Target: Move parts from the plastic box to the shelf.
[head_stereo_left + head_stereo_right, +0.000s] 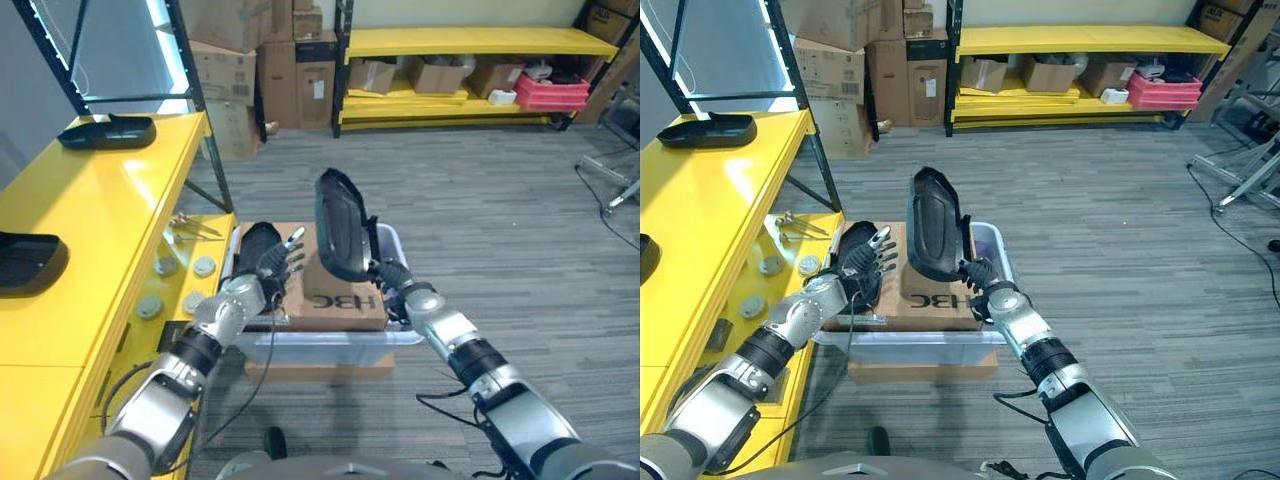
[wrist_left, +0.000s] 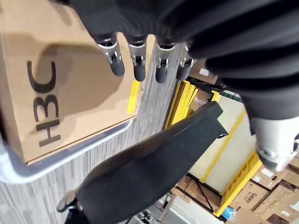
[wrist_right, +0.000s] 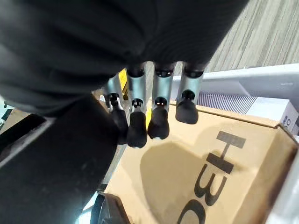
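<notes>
Black part (image 1: pixel 341 226) upright, long axis vertical | right hand (image 1: pixel 388 275) grasps its lower end | left hand (image 1: pixel 282 263) fingers relaxed over plastic box (image 1: pixel 320 345)

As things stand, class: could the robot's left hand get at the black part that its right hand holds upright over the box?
Probably yes. The left hand hovers open over the cardboard box, right beside the black part gripped by the right hand, with nothing between them.
</notes>
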You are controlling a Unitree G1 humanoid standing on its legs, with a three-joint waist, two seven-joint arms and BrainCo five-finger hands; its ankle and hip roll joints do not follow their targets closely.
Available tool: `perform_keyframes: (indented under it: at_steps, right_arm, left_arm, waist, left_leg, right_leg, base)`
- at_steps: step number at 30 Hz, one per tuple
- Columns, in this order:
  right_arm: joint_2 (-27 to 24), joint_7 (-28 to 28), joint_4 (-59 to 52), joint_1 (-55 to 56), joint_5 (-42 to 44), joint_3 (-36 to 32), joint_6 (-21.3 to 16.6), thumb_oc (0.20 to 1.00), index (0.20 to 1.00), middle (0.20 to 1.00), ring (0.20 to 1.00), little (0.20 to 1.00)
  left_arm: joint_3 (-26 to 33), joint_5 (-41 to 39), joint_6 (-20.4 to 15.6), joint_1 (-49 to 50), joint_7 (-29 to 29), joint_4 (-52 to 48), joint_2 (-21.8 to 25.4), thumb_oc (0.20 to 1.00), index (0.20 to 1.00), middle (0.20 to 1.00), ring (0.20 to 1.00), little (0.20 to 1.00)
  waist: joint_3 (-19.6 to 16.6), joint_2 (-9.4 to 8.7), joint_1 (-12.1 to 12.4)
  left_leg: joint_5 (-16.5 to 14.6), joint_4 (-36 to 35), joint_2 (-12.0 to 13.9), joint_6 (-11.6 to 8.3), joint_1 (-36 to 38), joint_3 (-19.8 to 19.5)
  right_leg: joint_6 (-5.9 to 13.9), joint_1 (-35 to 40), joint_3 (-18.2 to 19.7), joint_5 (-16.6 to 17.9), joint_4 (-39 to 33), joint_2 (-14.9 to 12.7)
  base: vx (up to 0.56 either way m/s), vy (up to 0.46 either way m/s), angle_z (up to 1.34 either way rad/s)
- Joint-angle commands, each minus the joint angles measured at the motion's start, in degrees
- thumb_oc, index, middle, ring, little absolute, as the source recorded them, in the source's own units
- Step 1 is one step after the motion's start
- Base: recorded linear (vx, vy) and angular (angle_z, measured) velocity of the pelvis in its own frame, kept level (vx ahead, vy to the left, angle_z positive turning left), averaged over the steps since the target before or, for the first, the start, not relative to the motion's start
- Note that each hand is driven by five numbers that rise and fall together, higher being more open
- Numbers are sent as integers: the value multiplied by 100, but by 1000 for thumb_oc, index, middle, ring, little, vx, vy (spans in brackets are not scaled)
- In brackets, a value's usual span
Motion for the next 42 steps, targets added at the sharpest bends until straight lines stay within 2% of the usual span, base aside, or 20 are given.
perform_keyframes:
  at_steps: [1, 10, 20, 30, 32, 42]
  right_arm:
    - [60, 148, -69, -424, -275, 106, -399, 200, 200, 200, 200, 200]
    - [294, 379, -129, -475, -576, 466, -363, 200, 200, 200, 200, 200]
    - [549, 600, -276, -607, -765, 786, -238, 200, 200, 200, 200, 200]
    - [698, 657, -296, -619, -849, 980, -121, 200, 200, 200, 200, 200]
    - [698, 639, -292, -628, -841, 982, -101, 200, 200, 200, 200, 200]
    - [624, 547, -262, -628, -731, 948, -43, 200, 200, 200, 200, 200]
  left_arm:
    - [-57, 410, -293, -598, -223, 342, -206, 1000, 1000, 1000, 1000, 1000]
    - [-380, 630, -17, -501, -211, 251, -365, 1000, 1000, 1000, 1000, 1000]
    - [-748, 1255, 93, -525, -249, 57, -488, 1000, 1000, 1000, 1000, 1000]
    - [-929, 1541, -43, -569, -133, -87, -477, 1000, 1000, 1000, 1000, 1000]
    - [-907, 1671, -112, -587, -152, -98, -454, 200, 200, 200, 200, 200]
    - [-886, 1767, -128, -625, -192, -216, -290, 200, 200, 200, 200, 200]
  waist:
    - [-228, -125, 228]
    - [-210, -143, 284]
    - [-195, -152, 301]
    - [-174, -156, 305]
    - [-168, -156, 309]
    - [-152, -144, 338]
  left_leg:
    - [-772, 247, 206, -241, 419, 85]
    - [-752, 198, 206, -230, 439, 28]
    - [-755, 197, 195, -220, 452, 11]
    - [-757, 202, 192, -221, 468, 4]
    - [-752, 206, 190, -225, 468, -2]
    - [-743, 174, 188, -230, 496, -41]
  right_leg:
    - [306, -688, -29, 787, -219, -177]
    - [304, -670, -88, 772, -212, -165]
    - [294, -651, -66, 755, -212, -146]
    - [288, -643, -43, 748, -202, -135]
    - [283, -638, -36, 748, -204, -131]
    - [292, -609, -50, 747, -212, -131]
  base:
    - [0, 0, 0]
    - [0, 0, 0]
    - [0, 0, 0]
    - [0, 0, 0]
    - [0, 0, 0]
    - [0, 0, 0]
